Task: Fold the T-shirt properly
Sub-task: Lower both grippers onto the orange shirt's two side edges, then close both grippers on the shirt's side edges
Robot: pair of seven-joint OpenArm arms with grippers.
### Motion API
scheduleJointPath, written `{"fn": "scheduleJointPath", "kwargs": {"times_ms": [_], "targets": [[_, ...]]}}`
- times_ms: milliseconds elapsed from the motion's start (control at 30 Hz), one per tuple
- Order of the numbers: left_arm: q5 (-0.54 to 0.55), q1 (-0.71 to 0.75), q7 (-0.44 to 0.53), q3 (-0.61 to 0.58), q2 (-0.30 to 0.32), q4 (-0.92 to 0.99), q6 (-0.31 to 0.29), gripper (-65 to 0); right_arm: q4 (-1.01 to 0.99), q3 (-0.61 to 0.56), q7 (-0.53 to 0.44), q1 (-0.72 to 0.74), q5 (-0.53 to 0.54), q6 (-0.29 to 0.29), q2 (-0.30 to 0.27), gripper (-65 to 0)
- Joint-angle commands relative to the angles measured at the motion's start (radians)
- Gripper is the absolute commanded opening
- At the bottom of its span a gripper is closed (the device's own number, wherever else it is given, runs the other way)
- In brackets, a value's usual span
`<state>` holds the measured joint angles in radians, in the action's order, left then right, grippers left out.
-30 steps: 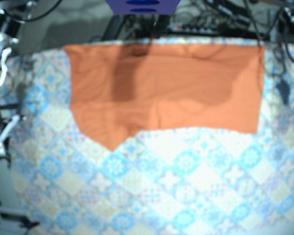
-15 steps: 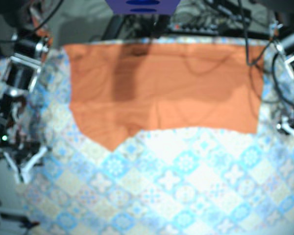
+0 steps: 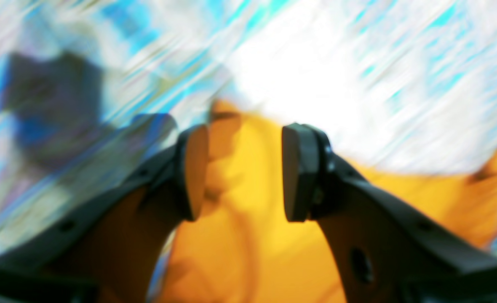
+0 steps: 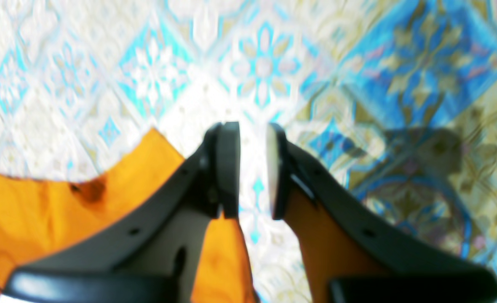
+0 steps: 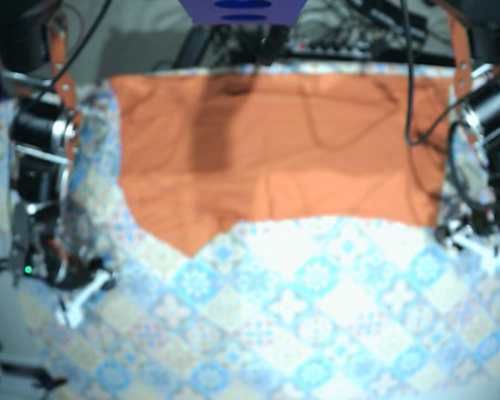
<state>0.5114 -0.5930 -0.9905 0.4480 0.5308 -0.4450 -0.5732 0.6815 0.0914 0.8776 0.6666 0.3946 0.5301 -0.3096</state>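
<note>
The orange T-shirt (image 5: 275,158) lies flat as a wide band across the far half of the table, with a pointed flap at its lower left. My left gripper (image 5: 464,237) hovers at the shirt's lower right corner. In the blurred left wrist view this gripper (image 3: 242,172) is open, with the orange T-shirt (image 3: 421,198) showing under and between its fingers. My right gripper (image 5: 82,298) is over the tablecloth, left of and below the flap. In the right wrist view it (image 4: 252,170) is open by a narrow gap with only tablecloth between the pads; the T-shirt (image 4: 42,210) lies to its lower left.
A blue and white patterned tablecloth (image 5: 317,325) covers the table. Cables and dark equipment (image 5: 358,33) crowd the far edge, with a blue object (image 5: 242,10) at top centre. Arm links and cables stand at both side edges.
Both arms have come in from the sides of the base view toward the shirt's lower corners. The shirt itself has not moved.
</note>
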Motion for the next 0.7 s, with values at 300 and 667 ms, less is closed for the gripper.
{"fn": "scheduleJointPath", "kwargs": {"times_ms": [300,667], "targets": [[0.066,0.000,0.057,0.019,0.022,0.082,0.000,-36.6,-0.065,0.003,-0.065,0.037,0.010,-0.034,0.056,-49.7],[0.066,0.060,0.109,0.019,0.058,0.082,0.006,-36.6,-0.064,-0.005,-0.088,0.029,0.010,-0.037,0.056,-41.3]]}}
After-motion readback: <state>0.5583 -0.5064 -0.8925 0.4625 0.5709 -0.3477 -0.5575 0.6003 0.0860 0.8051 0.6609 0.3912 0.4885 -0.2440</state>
